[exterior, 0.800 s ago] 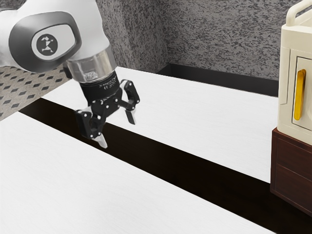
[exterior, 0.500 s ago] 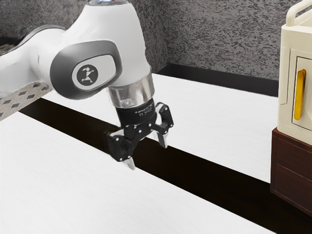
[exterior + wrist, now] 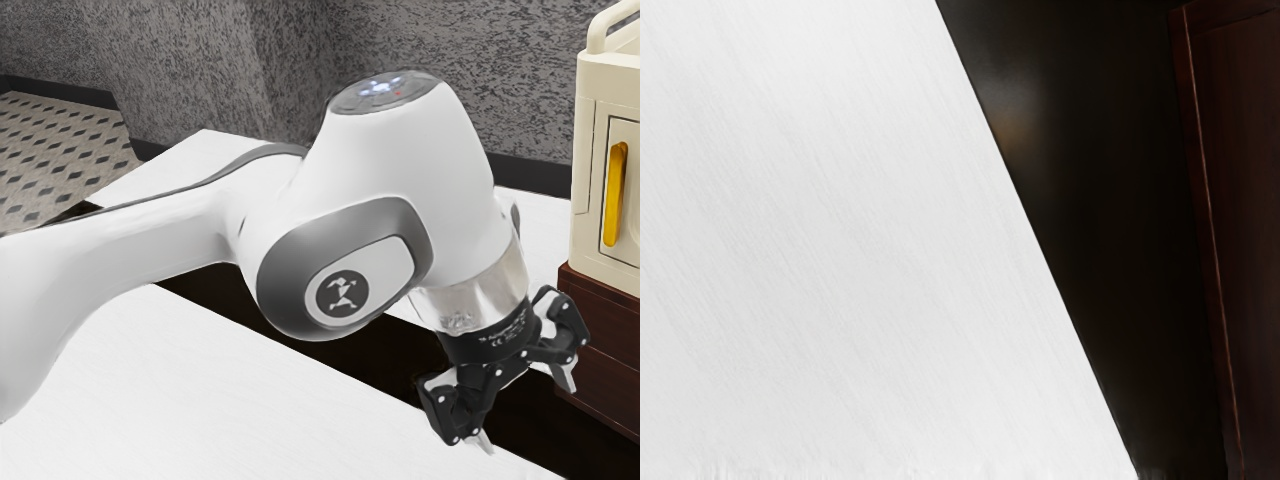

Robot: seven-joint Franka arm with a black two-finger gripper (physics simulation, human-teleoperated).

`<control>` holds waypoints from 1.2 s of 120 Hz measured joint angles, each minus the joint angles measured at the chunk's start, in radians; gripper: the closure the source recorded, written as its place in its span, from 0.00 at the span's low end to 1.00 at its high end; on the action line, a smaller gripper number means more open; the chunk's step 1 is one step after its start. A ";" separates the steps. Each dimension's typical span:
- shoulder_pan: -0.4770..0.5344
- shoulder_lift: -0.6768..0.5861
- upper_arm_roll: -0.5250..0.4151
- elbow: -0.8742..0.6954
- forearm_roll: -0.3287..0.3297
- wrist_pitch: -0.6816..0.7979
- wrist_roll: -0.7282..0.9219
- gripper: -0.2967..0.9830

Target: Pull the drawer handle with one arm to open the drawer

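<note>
Standing upright on the cream cabinet (image 3: 588,225) at the exterior view's right, the yellow handle (image 3: 615,195) is untouched, and its front panel (image 3: 632,210) looks flush with the frame, so I judge no pulling is done. Left to do: reach up to the handle, grip it, draw it outward. Only the approach seems in hand, and swinging too low could knock the base.

The handle is a smooth, slim bar with softly rounded ends, glossy as plastic or enamel. Above it curves a tubular top rail (image 3: 600,28); the cabinet's edges are rounded and its skin satin. Beneath sits a squared wooden base (image 3: 612,350), reddish brown, its grooved seam also visible from my wrist.

My pincer (image 3: 528,411) hangs near that base, lower than the handle, its 2 fingers well spread and gripping nothing. Under it a near-black band (image 3: 220,300) crosses the white, faintly grained desk (image 3: 200,390). Farther out come the mottled grey wall (image 3: 190,80) and diamond-patterned floor (image 3: 60,150).
</note>
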 joint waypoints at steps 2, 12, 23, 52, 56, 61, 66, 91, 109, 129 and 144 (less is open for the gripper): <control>-0.002 0.007 -0.001 0.001 -0.004 0.013 -0.007 0.23; 0.029 0.062 -0.008 0.033 -0.020 0.069 -0.041 0.23; 0.072 0.111 -0.020 0.074 -0.040 0.114 -0.077 0.23; 0.030 0.194 -0.055 0.177 -0.041 0.170 -0.155 0.23; 0.035 0.223 -0.054 0.208 -0.040 0.173 -0.163 0.23; 0.037 0.253 -0.055 0.237 -0.040 0.177 -0.172 0.23; 0.037 0.270 -0.055 0.250 -0.040 0.180 -0.179 0.23; 0.053 0.292 -0.057 0.256 -0.043 0.189 -0.209 0.23; 0.070 0.323 -0.063 0.283 -0.043 0.192 -0.222 0.23; 0.067 0.337 -0.065 0.290 -0.045 0.203 -0.239 0.23; 0.069 0.340 -0.065 0.280 -0.046 0.229 -0.249 0.23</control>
